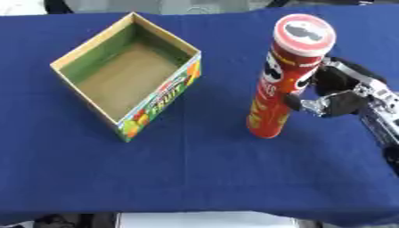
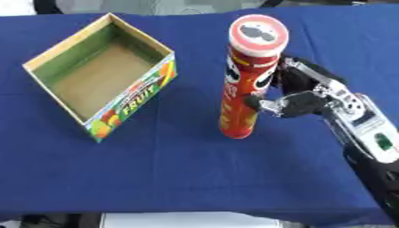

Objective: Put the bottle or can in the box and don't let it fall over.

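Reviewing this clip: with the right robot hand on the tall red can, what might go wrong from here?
1. The red can is tall and narrow, and the right robot hand grips it around mid-height, so it may tilt or tip when lifted or set down.
2. The box lies off to the left with raised walls; the can's base might clip a wall on the way in.

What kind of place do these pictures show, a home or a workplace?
Probably a test or demo table for a robot, not a home. A plain blue cloth covers the table, only an empty cardboard box and a red chip can stand on it, and a robot's right hand grips the can.
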Controlling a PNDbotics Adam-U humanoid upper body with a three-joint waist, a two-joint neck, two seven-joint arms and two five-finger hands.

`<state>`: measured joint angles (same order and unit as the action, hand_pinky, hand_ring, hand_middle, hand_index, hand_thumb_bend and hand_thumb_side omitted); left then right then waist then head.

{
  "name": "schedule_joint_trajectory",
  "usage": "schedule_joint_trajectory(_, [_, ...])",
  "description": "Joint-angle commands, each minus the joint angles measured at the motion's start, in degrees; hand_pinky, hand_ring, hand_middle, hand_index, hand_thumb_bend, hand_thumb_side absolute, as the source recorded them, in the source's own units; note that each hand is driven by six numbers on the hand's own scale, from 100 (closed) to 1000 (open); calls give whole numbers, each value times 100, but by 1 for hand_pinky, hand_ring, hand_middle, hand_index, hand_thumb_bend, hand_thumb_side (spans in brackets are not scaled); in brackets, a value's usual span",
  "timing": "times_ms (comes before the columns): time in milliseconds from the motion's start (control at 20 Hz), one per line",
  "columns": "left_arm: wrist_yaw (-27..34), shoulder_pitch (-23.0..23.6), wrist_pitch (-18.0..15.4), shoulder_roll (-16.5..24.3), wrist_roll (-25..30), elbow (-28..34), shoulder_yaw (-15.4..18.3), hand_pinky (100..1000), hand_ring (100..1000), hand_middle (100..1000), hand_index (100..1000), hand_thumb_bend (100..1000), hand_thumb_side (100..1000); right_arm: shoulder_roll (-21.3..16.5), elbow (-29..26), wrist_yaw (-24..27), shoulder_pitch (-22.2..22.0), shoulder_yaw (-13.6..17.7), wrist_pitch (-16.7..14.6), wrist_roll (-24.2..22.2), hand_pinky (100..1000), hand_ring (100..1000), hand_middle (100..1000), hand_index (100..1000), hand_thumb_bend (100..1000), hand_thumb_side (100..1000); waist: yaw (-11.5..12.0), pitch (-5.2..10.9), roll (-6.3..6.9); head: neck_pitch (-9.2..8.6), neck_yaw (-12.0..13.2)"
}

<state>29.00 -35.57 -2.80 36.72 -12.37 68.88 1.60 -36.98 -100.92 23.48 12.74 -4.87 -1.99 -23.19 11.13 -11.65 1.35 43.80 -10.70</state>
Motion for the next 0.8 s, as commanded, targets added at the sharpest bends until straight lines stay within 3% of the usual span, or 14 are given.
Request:
schedule_joint_trajectory(50, [20,-100,-18,125,17,53,22,756,931,902,914,574,992,-70,-101,43,110,19,5,13,934,986,1000,970,396,100,12,63,5,31,-11])
schedule_joint_trajectory(800, [21,-126,-12,118,27,65,17,756,932,904,913,567,997,19,-85,66,270,-45,44,39,929,983,995,964,387,100,43,27,4,31,-36])
